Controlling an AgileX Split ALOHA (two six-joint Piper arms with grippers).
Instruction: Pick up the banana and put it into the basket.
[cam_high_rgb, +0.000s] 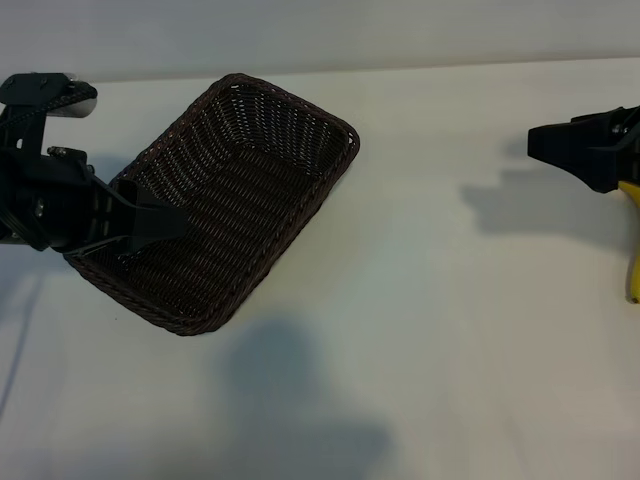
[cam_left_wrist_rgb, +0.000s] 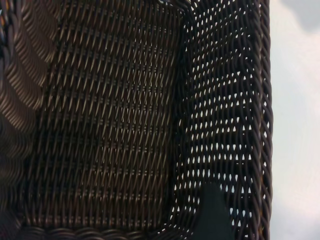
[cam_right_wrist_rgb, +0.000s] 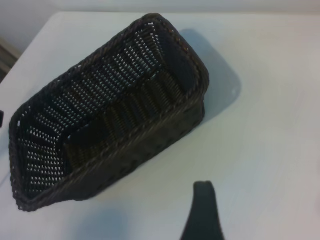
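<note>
Low over the basket hangs the left gripper, jaws parted, nothing between them. Far right, the right gripper is spread wide too, carrying nothing. Banana lies beside it on the table, well away from the basket.

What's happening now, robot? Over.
Left end effector open over basket edge, holding nothing. Right end effector open at table's right edge, beside banana. Basket empty. Nothing in the way.
</note>
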